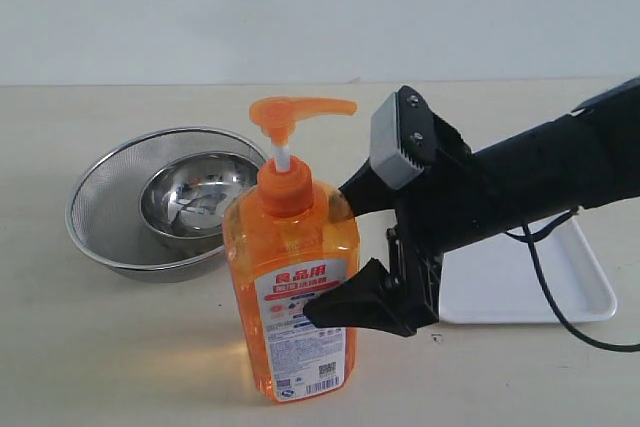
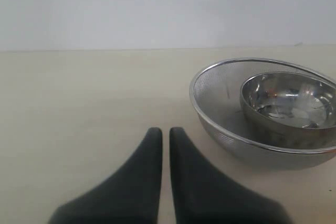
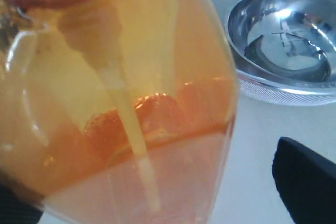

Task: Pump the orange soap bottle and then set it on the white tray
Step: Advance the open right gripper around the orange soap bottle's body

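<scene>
Orange soap bottle (image 1: 285,247) upright on worktop (image 1: 100,367), 6 o'clock in exterior view, pump stem extended. Right fingers (image 1: 365,297) spread wide, one on each side of the bottle body, arm at its 3 o'clock. Can't tell if they touch it. White tray (image 1: 500,287) at bottle's 3 o'clock, apart from it. Steel bowl (image 1: 195,197) in mesh strainer (image 1: 100,207) at 10 o'clock. Left fingers (image 2: 139,182) nearly together, holding nothing.

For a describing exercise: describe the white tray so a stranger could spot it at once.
On the tan table, look right of the orange soap bottle. The white tray lies there: flat, rectangular and low-rimmed, unlike the round steel bowl in its mesh strainer.
</scene>
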Available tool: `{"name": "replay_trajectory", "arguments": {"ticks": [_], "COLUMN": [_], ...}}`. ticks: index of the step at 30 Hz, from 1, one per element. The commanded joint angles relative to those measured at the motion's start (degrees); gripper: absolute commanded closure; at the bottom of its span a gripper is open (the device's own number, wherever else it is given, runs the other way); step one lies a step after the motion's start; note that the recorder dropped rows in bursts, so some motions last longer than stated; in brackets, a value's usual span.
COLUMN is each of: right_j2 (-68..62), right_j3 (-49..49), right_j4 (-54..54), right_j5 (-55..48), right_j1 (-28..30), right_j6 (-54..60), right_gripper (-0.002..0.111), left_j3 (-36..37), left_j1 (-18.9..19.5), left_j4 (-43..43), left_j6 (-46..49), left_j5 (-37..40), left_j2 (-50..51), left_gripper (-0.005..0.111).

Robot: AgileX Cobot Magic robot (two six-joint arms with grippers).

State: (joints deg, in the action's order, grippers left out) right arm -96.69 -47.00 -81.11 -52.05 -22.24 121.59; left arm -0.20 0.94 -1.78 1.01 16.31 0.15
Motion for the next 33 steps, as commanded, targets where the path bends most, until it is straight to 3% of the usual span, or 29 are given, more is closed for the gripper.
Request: {"name": "replay_trajectory", "arguments": {"ticks": [1,11,33], "right_j2": [0.0,0.0,0.0], "right_j3": [-0.5,-0.5,-0.5], "right_j4": [1.8,2.0,0.5], "right_j5": [-1.0,-0.3,-1.5], "right_j1": [-2.2,-6.3,-6.3], "right_j6": [0.4,0.4,-4.8], "right_gripper": [0.006,0.006,0.006], "left_j3": [0.2,0.2,0.2], "left_j1": [0.2,0.2,0.2], "left_j4": [-0.5,-0.5,-0.5], "left_j6": [0.0,0.0,0.0], "left_j5": [-0.3,-0.2,-0.2], "left_j2": [-0.2,-0.2,-0.2], "left_gripper": [0.102,0.102,0.102]}}
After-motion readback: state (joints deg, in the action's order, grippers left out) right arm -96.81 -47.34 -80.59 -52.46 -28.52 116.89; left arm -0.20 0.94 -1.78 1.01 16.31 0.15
